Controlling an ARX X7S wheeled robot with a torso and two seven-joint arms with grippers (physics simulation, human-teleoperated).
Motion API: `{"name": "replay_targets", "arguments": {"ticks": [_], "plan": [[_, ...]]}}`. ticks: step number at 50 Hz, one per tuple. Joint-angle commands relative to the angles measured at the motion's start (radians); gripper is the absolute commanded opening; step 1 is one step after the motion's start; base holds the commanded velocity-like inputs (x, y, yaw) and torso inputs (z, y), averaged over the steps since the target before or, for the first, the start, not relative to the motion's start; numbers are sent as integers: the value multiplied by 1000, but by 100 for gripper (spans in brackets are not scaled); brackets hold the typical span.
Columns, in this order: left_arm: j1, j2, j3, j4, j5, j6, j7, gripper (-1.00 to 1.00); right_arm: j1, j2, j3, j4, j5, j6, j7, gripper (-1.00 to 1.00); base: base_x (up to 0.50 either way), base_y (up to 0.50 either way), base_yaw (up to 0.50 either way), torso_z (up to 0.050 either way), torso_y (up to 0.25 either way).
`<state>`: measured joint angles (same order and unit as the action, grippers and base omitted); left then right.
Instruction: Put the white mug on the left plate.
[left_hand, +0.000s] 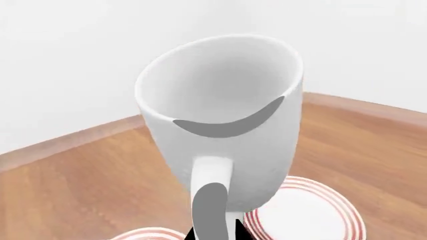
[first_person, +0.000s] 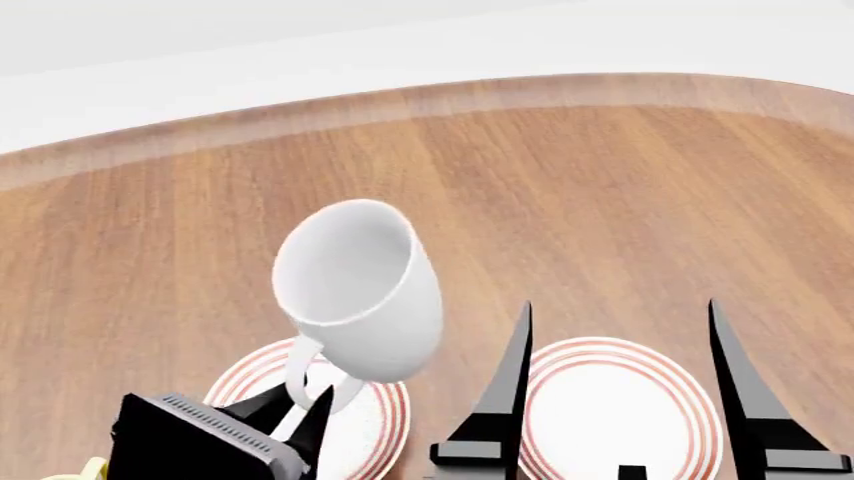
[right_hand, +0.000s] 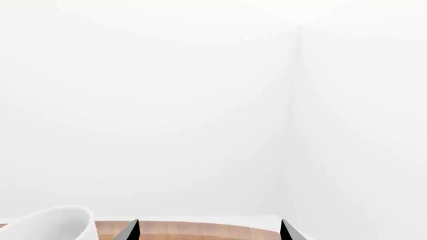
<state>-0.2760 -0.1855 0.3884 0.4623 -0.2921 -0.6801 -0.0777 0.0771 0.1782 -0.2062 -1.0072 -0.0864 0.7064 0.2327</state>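
The mug (first_person: 358, 290) hides much of the left plate (first_person: 378, 425) at the head view's lower left, both plates run off its bottom edge, and the left gripper's (first_person: 304, 412) fingertips vanish behind the mug's handle.

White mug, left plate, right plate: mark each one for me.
white mug (first_person: 367, 300), head view, on its outer side wall.
left plate (first_person: 380, 420), head view, on the ringed rim right of the mug.
right plate (first_person: 607, 420), head view, on its bare white centre.

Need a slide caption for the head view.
Left pincer holds the white mug by its handle, tilted above the left plate.
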Motion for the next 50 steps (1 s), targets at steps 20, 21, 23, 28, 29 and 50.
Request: {"name": "replay_targets", "arguments": {"ticks": [20, 21, 23, 28, 29, 50], "plan": [[-161, 7, -60, -259, 97, 80, -109, -100, 0, 11, 2, 3, 17, -5, 15, 100, 0, 0, 0, 0, 0], [-163, 8, -60, -258, 99, 68, -116, -100, 0, 11, 2, 3, 18, -5, 15, 100, 0, 0, 0, 0, 0], [-171, 11, -60, -275, 103, 73, -122, -100, -1, 12, 3, 3, 19, -6, 16, 100, 0, 0, 0, 0, 0], [-177, 9, -43, -290, 129, 80, -143, -100, -3, 14, 5, -2, 22, -4, 18, 100, 0, 0, 0, 0, 0], [-179, 9, -40, -297, 133, 84, -145, -100, -3, 14, 5, -3, 22, -3, 18, 100, 0, 0, 0, 0, 0], [-246, 62, -47, -548, 116, 172, -152, -100, -1, 21, 3, 4, 31, -4, 29, 100, 0, 0, 0, 0, 0]]}}
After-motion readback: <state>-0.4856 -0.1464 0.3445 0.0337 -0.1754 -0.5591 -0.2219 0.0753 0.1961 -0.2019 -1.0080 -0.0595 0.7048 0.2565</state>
